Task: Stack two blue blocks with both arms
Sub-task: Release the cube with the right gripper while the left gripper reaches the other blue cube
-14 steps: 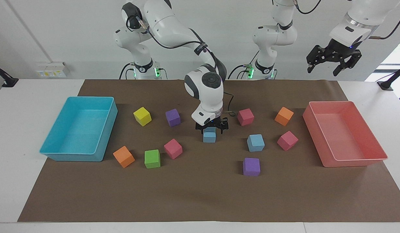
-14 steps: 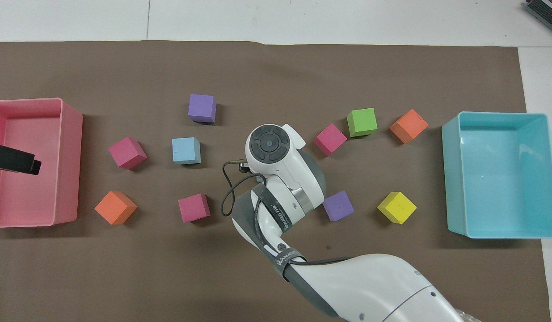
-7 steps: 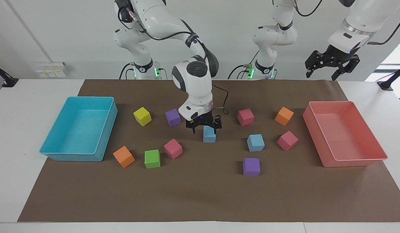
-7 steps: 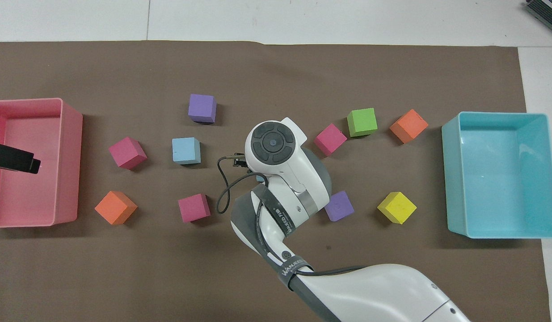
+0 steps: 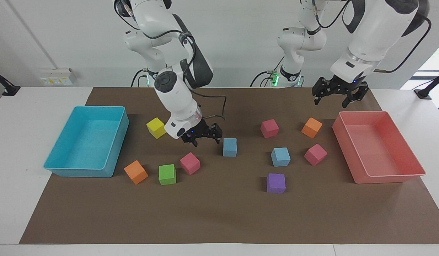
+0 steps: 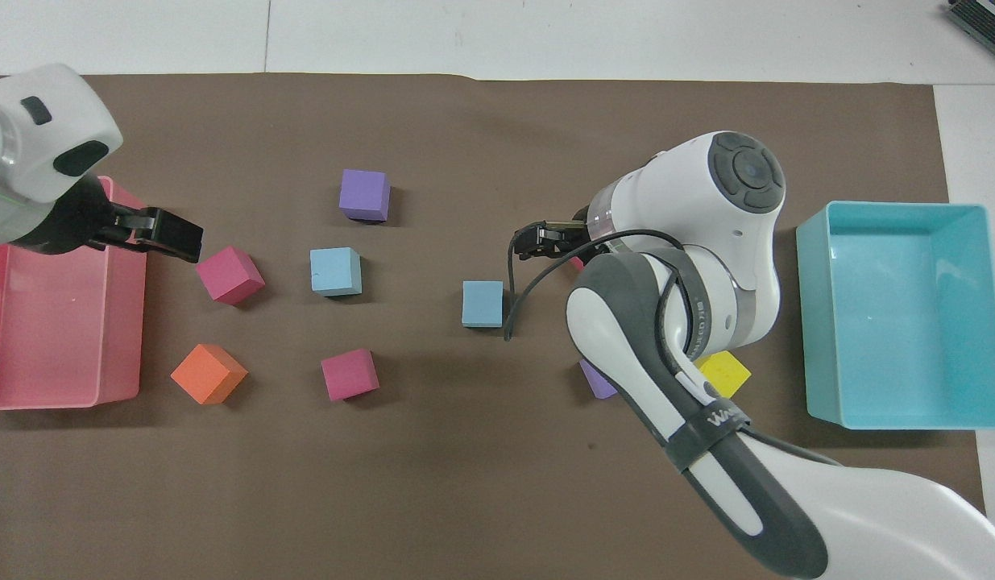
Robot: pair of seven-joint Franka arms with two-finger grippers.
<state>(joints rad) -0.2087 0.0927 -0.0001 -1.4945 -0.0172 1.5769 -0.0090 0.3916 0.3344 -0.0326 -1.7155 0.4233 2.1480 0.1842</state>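
The right end effector [image 5: 201, 136] hung low over the brown mat [image 5: 219, 213], fingers spread and holding nothing. One sky-blue block [image 5: 230, 147] sat on the mat just beside it, toward the left arm's end of the tabletop, clear of the fingers. The second sky-blue block [image 5: 280, 156] lay well apart from that end effector, farther along toward the left arm's end and a little farther from the robots. A pink cube [image 5: 189, 163] rested close below the right end effector, on the side away from the robots, with a green cube [image 5: 167, 174] and an orange cube [image 5: 135, 172] next along toward the teal tray [image 5: 63, 167]. A yellow cube [image 5: 156, 127] stood beside the right arm's wrist; in the overhead view the arm hid most of a purple cube [image 6: 595, 381].

The left end effector [image 5: 336, 99] hovered, fingers apart and empty, over the mat beside the pink tray [image 5: 390, 177]. A pink cube lay closest beneath it, with an orange cube and another pink cube around it. Both sky-blue blocks lay apart on the mat, neither one on top of the other, and a purple cube [image 5: 276, 183] sat farthest from the robots.
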